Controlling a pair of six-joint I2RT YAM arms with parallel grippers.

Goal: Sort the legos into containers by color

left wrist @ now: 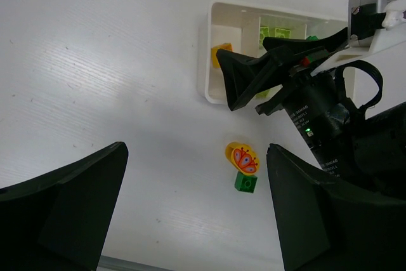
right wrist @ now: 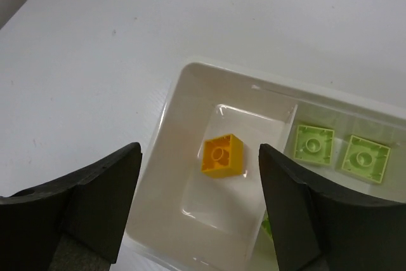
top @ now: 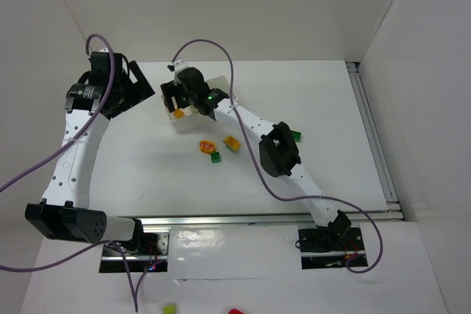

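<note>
The white tray (top: 221, 83) stands at the back middle of the table. My right gripper (top: 175, 98) hovers open and empty over its left end compartment. There an orange brick (right wrist: 222, 155) lies upside down on the floor, between and below my jaws (right wrist: 200, 201). Two pale lime bricks (right wrist: 312, 145) lie in the middle compartment. On the table are a yellow flower piece (top: 206, 145), a dark green brick (top: 215, 157), a yellow-and-lime brick (top: 232, 143) and another dark green brick (top: 297, 135). My left gripper (top: 141, 87) is open and empty, left of the tray.
The left wrist view shows the tray wall (left wrist: 206, 49), the flower piece (left wrist: 243, 158) and the green brick (left wrist: 245, 183) under my open left jaws (left wrist: 196, 207). A metal rail (top: 372, 137) runs along the table's right edge. White walls enclose the back and sides.
</note>
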